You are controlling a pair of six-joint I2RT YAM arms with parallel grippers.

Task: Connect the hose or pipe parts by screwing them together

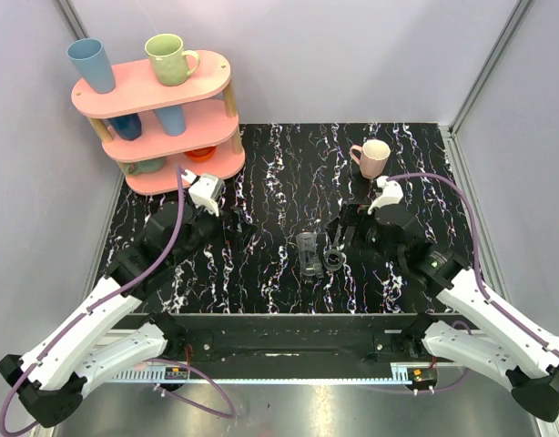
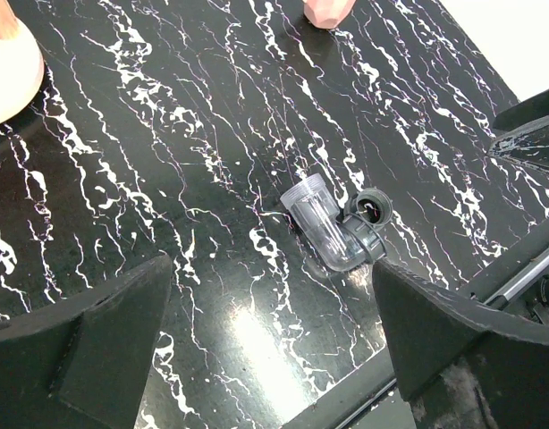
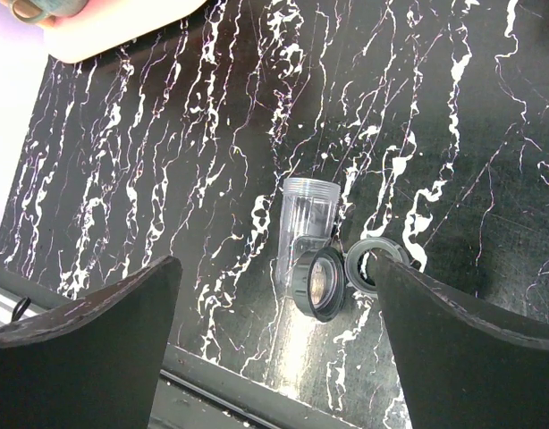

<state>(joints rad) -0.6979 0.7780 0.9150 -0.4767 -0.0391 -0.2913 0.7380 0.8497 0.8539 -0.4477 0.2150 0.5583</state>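
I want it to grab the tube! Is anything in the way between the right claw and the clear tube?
Nothing stands between them: the open right claw looks straight at the clear tube. Only the black ring lies close beside the tube's near end, so a finger might bump it.

You're at a robot lab bench, not a home: plain pale wall panels on metal frame posts box in a black marbled tabletop. The left arm and the right arm are bolted to a rail at your near edge, purple cables looping off them. A pink shelf of mugs stands in the far left corner.
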